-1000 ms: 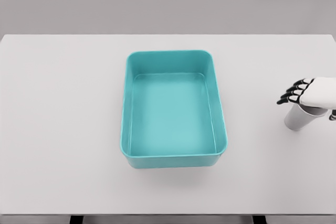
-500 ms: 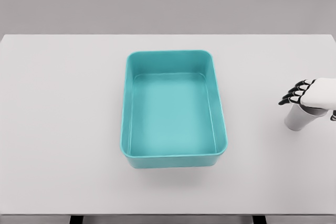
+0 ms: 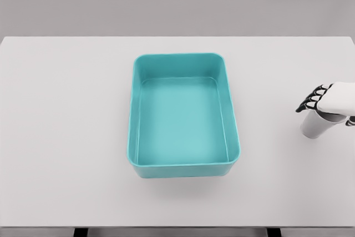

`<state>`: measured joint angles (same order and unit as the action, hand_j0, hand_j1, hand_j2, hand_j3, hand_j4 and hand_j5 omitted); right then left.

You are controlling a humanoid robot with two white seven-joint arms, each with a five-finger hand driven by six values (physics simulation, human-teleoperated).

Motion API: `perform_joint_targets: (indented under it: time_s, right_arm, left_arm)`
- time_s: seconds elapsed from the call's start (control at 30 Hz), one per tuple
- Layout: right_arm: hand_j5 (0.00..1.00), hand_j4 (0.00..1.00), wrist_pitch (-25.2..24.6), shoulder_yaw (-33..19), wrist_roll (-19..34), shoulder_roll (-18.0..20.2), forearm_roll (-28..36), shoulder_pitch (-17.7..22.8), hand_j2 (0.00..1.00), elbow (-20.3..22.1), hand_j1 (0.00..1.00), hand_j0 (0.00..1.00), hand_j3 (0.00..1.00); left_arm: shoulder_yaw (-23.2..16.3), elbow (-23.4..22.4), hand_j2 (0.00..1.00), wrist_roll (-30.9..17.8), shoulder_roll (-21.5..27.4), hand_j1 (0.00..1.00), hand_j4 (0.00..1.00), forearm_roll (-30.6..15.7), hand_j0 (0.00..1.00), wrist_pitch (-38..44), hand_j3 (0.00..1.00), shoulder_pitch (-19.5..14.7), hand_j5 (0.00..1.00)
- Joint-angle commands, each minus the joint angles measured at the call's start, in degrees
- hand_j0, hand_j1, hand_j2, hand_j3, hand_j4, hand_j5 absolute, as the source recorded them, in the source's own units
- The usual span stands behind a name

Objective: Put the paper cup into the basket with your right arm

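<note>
The white paper cup [image 3: 314, 127] stands on the table near its right edge. Its top is hidden under my right hand [image 3: 327, 109]. The hand's palm lies over the cup's mouth. Its dark fingertips [image 3: 308, 102] reach out to the left, past the cup's rim, and are spread rather than closed around it. The thumb shows at the picture's right edge. The teal basket [image 3: 134, 115] is a rectangular bin with nothing in it. It sits in the middle of the table, well left of the cup. My left arm does not show.
The white table [image 3: 66, 126] spans the view, with its front edge near the bottom of the picture. A wide strip of bare tabletop separates the basket's right wall from the cup.
The right hand has shifted slightly to the right and its fingertips have drawn in a little. The cup and the basket have not moved.
</note>
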<state>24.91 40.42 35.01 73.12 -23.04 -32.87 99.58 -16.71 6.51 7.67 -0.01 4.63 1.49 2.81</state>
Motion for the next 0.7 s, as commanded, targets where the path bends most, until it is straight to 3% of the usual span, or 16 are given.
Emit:
perform_joint_targets:
  time_s: [0.0,0.4,0.67]
  right_arm:
    - [0.89,0.89,-0.13,0.01,-0.01,0.00,-0.08,0.00,0.89,-0.09,0.89,0.89,0.89]
    - [0.77,0.77,-0.21,-0.52,-0.01,-0.44,-0.08,-0.09,0.77,-0.09,0.77,0.77,0.77]
    - [0.79,0.79,-0.30,-0.69,-0.01,-0.52,0.01,-0.53,0.79,-0.88,0.79,0.79,0.79]
  left_arm:
    - [0.01,-0.01,1.00,-0.03,0.01,1.00,1.00,0.03,1.00,0.00,1.00,0.00,1.00]
    - [0.01,-0.01,1.00,0.06,0.01,1.00,1.00,0.03,1.00,0.00,1.00,0.00,1.00]
    - [0.01,-0.01,1.00,0.06,0.01,1.00,1.00,0.03,1.00,0.00,1.00,0.00,1.00]
